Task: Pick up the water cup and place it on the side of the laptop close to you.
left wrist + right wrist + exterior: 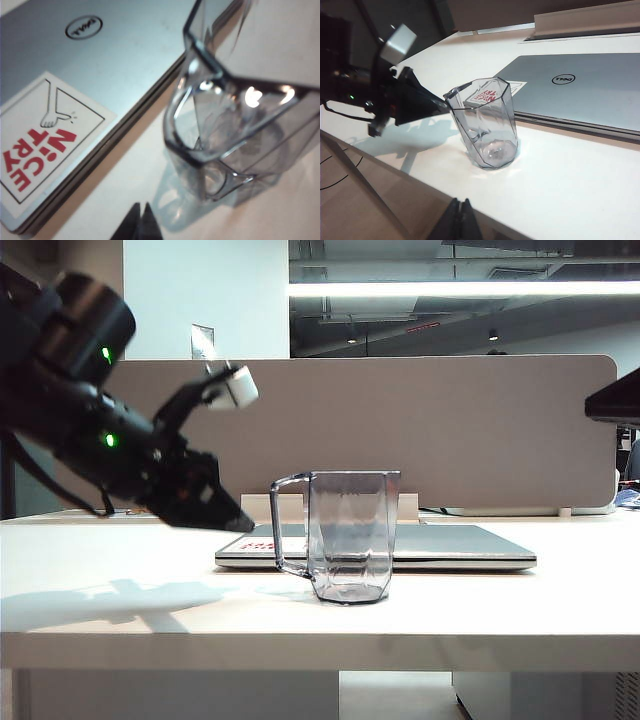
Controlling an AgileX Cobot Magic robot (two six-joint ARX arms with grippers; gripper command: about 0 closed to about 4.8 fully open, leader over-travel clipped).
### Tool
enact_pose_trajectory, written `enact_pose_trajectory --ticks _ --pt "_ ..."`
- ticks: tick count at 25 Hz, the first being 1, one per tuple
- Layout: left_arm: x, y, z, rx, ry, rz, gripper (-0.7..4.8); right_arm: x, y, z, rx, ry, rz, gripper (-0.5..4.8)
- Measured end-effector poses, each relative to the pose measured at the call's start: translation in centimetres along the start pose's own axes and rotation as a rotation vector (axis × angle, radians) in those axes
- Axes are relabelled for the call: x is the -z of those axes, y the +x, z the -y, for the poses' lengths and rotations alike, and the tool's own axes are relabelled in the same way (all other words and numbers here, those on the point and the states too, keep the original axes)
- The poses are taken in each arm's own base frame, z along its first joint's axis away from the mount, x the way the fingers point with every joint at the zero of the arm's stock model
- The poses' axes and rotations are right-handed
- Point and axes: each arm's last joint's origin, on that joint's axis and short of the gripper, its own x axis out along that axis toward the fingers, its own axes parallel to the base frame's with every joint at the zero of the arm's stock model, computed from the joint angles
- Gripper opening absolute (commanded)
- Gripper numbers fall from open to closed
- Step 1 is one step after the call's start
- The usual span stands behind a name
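Observation:
The water cup (pixel 345 535), a clear grey-tinted mug, stands upright on the table in front of the closed silver laptop (pixel 460 543). Its loop handle (pixel 285 525) points at my left gripper (pixel 240 524). That gripper hangs just left of the handle, tilted down, shut and empty. In the left wrist view the shut left gripper (pixel 141 207) sits close beside the cup (pixel 235 135) and the laptop (pixel 100 75). My right gripper (pixel 461 202) is shut and empty, held back beyond the table edge, looking at the cup (pixel 485 125) and laptop (pixel 580 90).
A grey partition (pixel 450 430) runs behind the laptop. A white-and-red sticker (pixel 40 145) marks the laptop corner nearest the cup. The table's front edge (pixel 320 640) lies close before the cup. A dark part of the right arm (pixel 615 395) shows at the upper right.

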Motion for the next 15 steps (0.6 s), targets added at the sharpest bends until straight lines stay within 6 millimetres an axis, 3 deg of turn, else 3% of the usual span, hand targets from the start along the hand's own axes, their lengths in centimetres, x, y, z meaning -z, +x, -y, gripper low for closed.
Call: enact_pose_trajectory --ticks 8,15 --pt "-0.5 2.6 -1.3 0.052 -0.026 0.045 -0.05 0.0 0.0 0.1 0.021 0.000 0.005 -0.09" --pt "-0.5 2.5 -1.1 0.119 -0.058 0.061 -0.06 0.0 0.0 0.1 0.022 0.000 0.005 -0.09"
